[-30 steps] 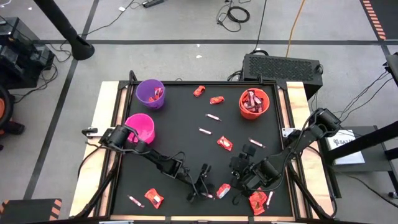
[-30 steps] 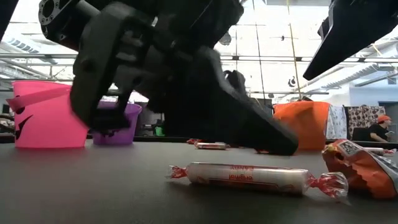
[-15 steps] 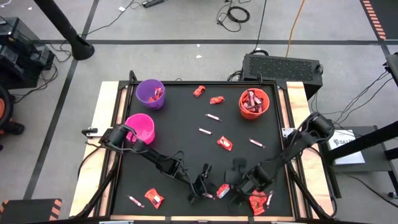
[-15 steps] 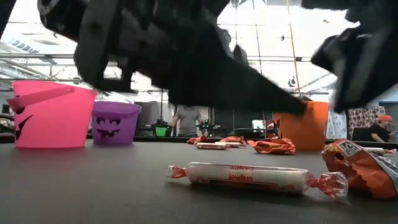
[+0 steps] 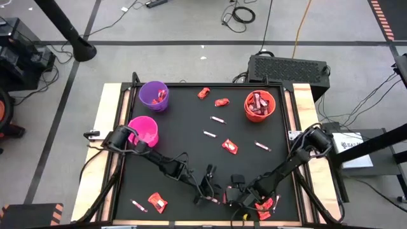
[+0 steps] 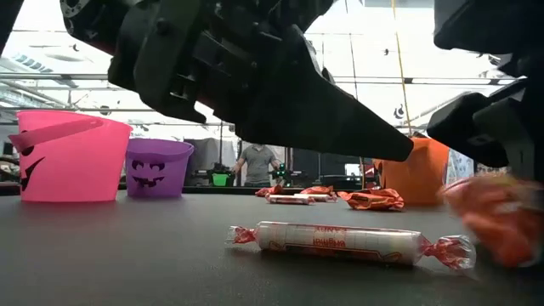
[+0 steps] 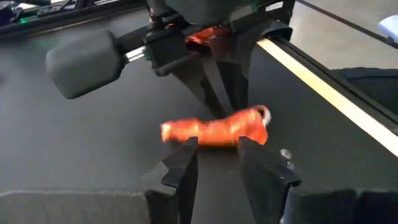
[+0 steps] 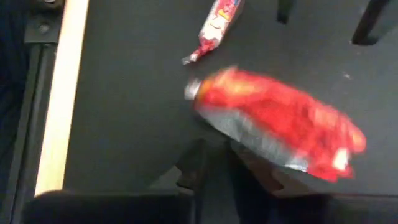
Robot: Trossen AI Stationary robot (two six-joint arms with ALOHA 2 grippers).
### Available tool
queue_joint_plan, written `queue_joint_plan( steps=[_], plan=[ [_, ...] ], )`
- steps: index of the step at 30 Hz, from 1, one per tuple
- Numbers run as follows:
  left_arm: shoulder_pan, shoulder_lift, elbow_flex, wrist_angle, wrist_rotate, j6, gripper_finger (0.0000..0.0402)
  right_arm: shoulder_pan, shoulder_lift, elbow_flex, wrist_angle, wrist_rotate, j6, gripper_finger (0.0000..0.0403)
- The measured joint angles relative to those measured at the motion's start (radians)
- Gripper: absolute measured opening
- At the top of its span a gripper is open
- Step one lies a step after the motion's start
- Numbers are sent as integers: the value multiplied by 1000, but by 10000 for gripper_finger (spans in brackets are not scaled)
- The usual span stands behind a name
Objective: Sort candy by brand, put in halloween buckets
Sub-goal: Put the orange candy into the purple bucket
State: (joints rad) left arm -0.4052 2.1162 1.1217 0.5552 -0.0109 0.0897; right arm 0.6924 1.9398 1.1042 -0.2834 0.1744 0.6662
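Right gripper [image 5: 236, 198] low at the mat's [image 5: 184, 137] near edge, fingers pinching a red packet [image 8: 280, 121] by its silver end. A white stick [image 8: 217, 22] lies just beyond it. Left gripper [image 7: 214, 158] close by, facing it, fingers parted and empty, the packet just ahead of their tips. Purple bucket [image 5: 154, 95], pink bucket [image 5: 144, 130] and orange bucket [image 5: 259, 105] stand well apart from both, at the far side.

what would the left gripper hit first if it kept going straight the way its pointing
Most likely the orange-red candy packet lying crosswise just past the left gripper, whose fingers stand apart. The right gripper comes down right behind that packet, so it would be met next. Depth between them is hard to judge.
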Motion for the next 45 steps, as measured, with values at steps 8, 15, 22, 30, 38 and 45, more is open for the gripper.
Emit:
queue_joint_plan(
  steps=[8, 15, 22, 30, 38, 45],
  plan=[
    [30, 0, 0, -50, -3, -6, 122, -41, 0, -4, 42, 16, -159, 7],
    [32, 0, -1, -72, 17, 1, 122, -90, 9, -8, 144, 167, -288, 1],
    [30, -39, -2, -179, 35, 59, 122, -115, 8, -7, 142, 168, -287, 1],
    [2, -102, -1, -311, 69, 169, 122, -115, 7, -6, 142, 168, -277, 1],
    [-16, -104, -1, -374, 44, 209, 122, -116, 6, -6, 143, 167, -268, 0],
    [-15, -100, -1, -380, -3, 263, 122, -116, 5, -6, 144, 166, -268, 0]
  ],
)
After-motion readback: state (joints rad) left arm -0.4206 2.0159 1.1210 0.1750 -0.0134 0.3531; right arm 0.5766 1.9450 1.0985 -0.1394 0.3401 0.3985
